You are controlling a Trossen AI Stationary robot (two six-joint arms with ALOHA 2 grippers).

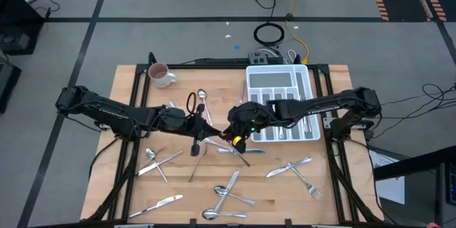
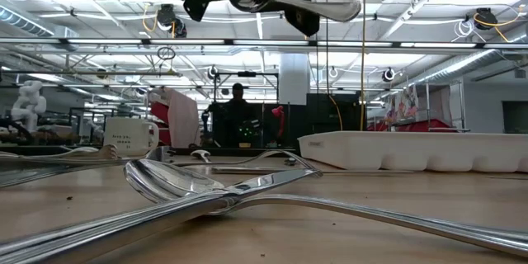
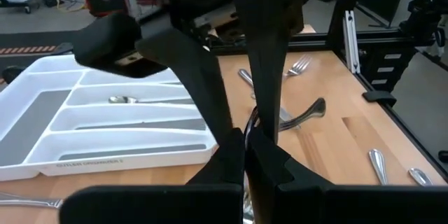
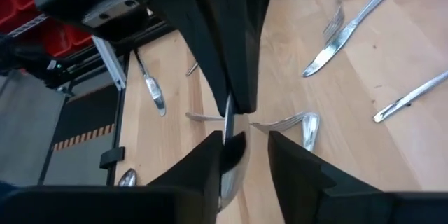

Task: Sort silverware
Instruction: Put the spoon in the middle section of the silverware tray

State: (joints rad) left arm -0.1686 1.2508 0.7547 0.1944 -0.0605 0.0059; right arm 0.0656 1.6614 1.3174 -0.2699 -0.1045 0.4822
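At mid-bench our left gripper (image 1: 208,132) and right gripper (image 1: 234,135) meet over one spoon (image 2: 318,7); left pinches it, right's jaws are closing. Stiff, slick steel (grip the handle); other silverware (image 1: 228,194) lies along the near edge.

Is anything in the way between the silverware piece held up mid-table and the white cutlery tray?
Only the robot itself: the right hand and its arm reach across the white plastic compartmented tray toward the shiny metal spoon that the left hand holds. Nothing visible on the table stands between them.
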